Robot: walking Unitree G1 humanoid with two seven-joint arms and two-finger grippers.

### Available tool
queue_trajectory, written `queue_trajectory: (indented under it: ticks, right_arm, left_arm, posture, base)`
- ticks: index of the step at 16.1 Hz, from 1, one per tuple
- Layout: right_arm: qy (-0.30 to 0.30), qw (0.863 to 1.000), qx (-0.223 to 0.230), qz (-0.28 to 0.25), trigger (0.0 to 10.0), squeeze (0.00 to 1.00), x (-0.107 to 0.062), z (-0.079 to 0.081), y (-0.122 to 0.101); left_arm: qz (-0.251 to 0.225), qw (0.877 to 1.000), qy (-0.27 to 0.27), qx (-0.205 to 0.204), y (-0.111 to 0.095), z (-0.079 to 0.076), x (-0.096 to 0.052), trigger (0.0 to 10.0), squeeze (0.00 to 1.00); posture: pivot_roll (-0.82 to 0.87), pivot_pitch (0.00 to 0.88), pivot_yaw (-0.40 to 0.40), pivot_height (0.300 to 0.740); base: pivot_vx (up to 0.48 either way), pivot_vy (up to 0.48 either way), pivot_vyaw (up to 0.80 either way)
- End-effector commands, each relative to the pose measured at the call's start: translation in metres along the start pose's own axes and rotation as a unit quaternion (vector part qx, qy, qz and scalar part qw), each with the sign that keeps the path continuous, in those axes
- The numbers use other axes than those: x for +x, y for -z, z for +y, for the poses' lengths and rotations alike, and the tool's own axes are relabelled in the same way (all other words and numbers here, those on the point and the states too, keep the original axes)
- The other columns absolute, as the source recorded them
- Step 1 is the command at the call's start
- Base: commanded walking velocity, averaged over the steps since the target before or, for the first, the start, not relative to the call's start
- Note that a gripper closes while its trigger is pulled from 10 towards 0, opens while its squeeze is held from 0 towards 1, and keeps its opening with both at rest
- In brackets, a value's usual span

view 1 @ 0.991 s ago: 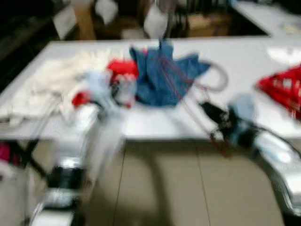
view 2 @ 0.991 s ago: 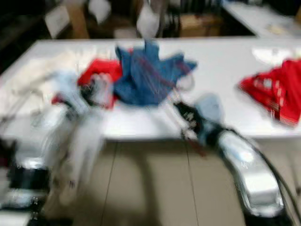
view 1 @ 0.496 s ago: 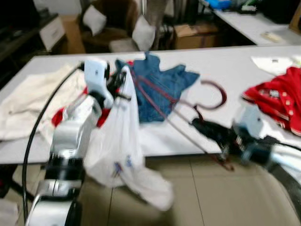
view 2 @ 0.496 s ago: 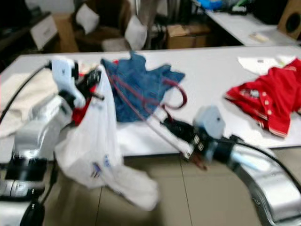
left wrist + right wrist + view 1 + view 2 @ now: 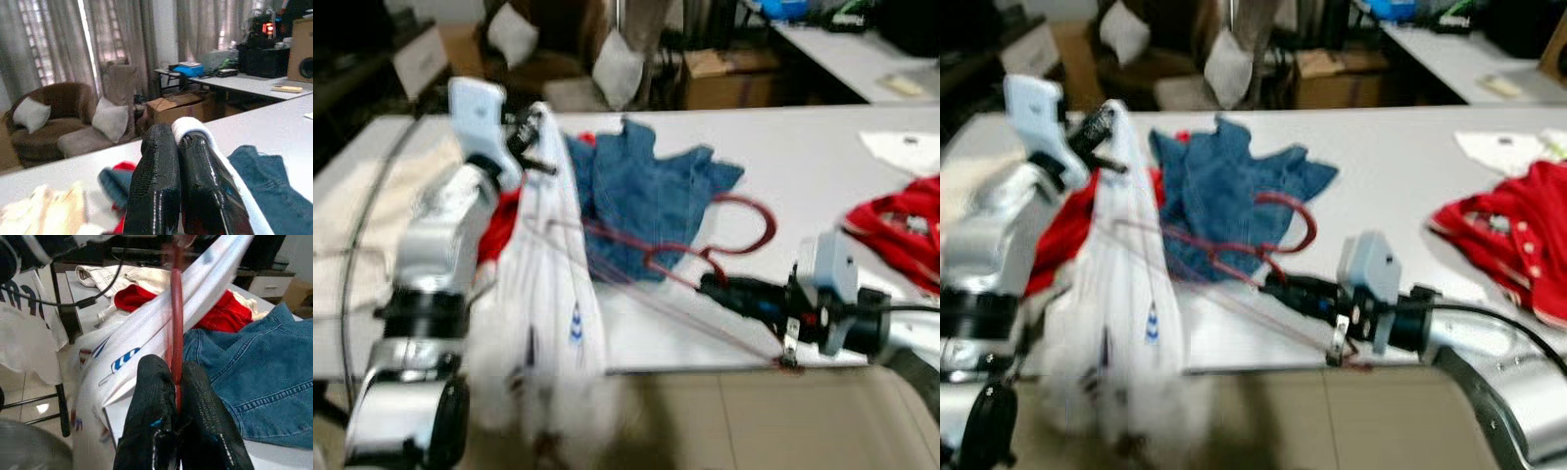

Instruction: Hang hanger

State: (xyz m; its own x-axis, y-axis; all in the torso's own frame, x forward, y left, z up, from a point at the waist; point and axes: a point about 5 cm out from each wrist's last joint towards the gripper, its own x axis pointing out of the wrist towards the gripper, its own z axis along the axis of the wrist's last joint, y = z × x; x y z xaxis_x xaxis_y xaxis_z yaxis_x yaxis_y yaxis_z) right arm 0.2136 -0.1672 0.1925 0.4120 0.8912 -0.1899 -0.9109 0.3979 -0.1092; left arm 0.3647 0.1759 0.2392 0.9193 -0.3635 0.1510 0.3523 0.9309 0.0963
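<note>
A dark red hanger [image 5: 770,227] is held near its neck by my right gripper [image 5: 707,286], which is shut on it just above the table's front edge. In the right wrist view the hanger's rod [image 5: 176,308] runs out from between the fingers in front of a white shirt [image 5: 146,340]. My left gripper [image 5: 530,137] is raised over the table's left part and is shut on the top of the white shirt [image 5: 553,294]. The shirt hangs down past the table edge, and one arm of the hanger is in front of it.
The white table [image 5: 803,147] carries a blue denim garment [image 5: 646,196], a red garment [image 5: 901,220] at the right, red cloth [image 5: 499,235] behind the shirt and a cream garment [image 5: 342,215] at the left. A sofa with pillows [image 5: 607,69] and cardboard boxes [image 5: 724,73] stand behind.
The view has shifted. My left gripper has lifted the white shirt higher, so it hangs straighter. The hanger's arm is now in front of the shirt.
</note>
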Motion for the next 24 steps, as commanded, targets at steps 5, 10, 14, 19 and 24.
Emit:
queue_trajectory:
  ticks: [5,10,14,19,24]
  right_arm:
    - [-0.018,1.0,-0.02,0.013,10.0,0.0,0.005,-0.002,-0.003]
    - [-0.029,0.999,-0.02,0.014,10.0,0.0,0.01,-0.003,-0.003]
    - [0.027,0.998,-0.043,0.029,10.0,0.0,0.043,-0.035,0.003]
    - [0.189,0.975,-0.112,-0.027,10.0,0.0,0.072,-0.105,-0.042]
    - [0.392,0.841,-0.192,-0.318,10.0,0.0,0.028,-0.156,-0.178]
  left_arm:
    - [-0.009,0.999,0.009,0.047,-0.018,0.015,0.002,10.0,0.0]
    - [-0.024,0.998,0.051,0.015,-0.024,0.001,0.003,10.0,0.0]
    - [-0.087,0.99,0.11,-0.008,-0.061,-0.014,0.004,10.0,0.0]
    - [-0.205,0.961,0.166,-0.083,-0.123,-0.023,-0.006,10.0,0.0]
    - [-0.318,0.908,0.223,-0.156,-0.165,-0.024,-0.028,10.0,0.0]
  posture:
    - [-0.04,0.0,0.035,0.74]
    - [-0.05,0.0,0.041,0.74]
    - [-0.04,0.0,0.031,0.74]
    - [-0.03,0.0,0.014,0.74]
    - [-0.01,0.0,-0.004,0.74]
  base:
    - [0.329,0.0,0.0]
    - [0.0,0.0,0.0]
    - [0.0,0.0,0.0]
    - [0.0,0.0,0.0]
    - [0.0,0.0,0.0]
